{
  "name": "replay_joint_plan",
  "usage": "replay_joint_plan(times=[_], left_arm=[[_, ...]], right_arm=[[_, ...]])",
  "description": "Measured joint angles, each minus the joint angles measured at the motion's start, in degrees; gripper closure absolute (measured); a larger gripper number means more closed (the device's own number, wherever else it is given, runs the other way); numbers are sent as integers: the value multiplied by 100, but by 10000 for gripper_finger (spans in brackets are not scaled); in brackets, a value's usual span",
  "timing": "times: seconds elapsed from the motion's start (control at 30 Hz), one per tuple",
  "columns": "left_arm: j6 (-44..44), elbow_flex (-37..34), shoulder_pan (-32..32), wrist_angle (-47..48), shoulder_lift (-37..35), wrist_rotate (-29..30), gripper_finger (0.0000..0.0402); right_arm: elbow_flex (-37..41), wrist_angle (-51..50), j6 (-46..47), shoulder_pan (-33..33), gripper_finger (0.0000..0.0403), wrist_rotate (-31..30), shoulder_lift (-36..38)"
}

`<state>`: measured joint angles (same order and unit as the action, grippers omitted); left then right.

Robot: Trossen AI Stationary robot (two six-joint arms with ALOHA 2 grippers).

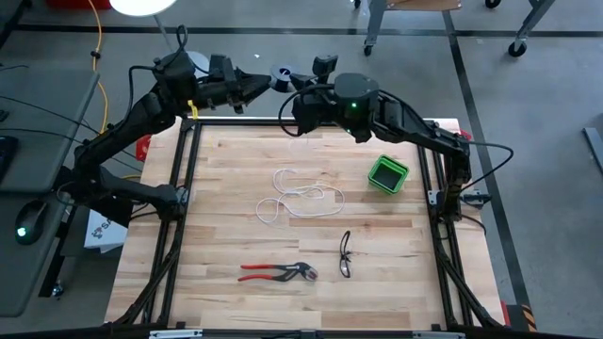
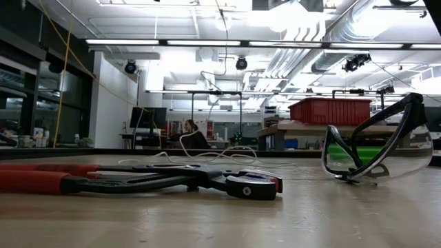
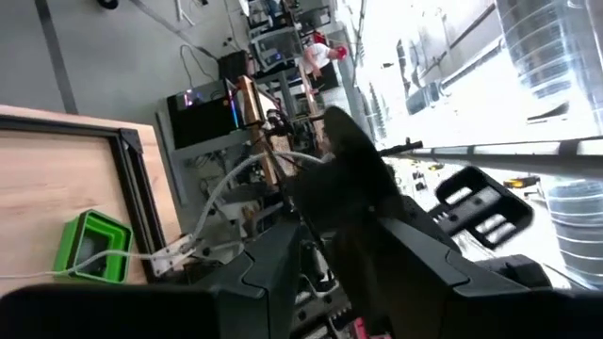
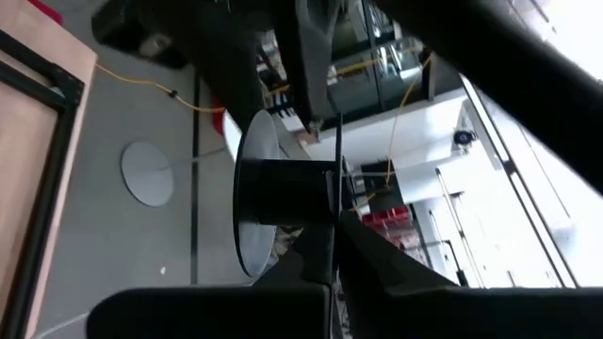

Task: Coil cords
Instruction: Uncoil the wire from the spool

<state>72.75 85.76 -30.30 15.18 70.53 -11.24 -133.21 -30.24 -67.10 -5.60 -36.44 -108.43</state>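
- High view: lying in loose loops mid-table, white cord (image 1: 301,200); meeting at the black spool (image 1: 281,77) beyond the far edge, left gripper (image 1: 256,87) and right gripper (image 1: 300,87).
- Low view: trailing across the table behind the pliers (image 2: 138,180), white cord.
- Left wrist view: reaching for the spool with parted fingers.
- Right wrist view: pinching the spool's thin flange, fingers fully closed.
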Motion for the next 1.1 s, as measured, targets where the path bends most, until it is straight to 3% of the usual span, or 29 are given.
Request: replay_joint_plan(times=[0.43, 0.57, 0.73, 0.97, 1.1], left_arm=[[18, 0, -7, 0, 186, -35, 281], [-167, 0, -4, 0, 185, -46, 310], [-441, 0, -7, -10, 185, -31, 387], [-530, 0, -7, -5, 182, -29, 398], [-655, 0, -58, -18, 177, -5, 400]], right_arm=[[0, -17, -43, 8, 403, -60, 0], [0, -37, -44, 8, 403, -60, -1], [0, -43, -164, 13, 403, -58, 0], [0, -43, -344, 49, 401, -8, 0], [0, -41, -349, 78, 373, -22, 0]])
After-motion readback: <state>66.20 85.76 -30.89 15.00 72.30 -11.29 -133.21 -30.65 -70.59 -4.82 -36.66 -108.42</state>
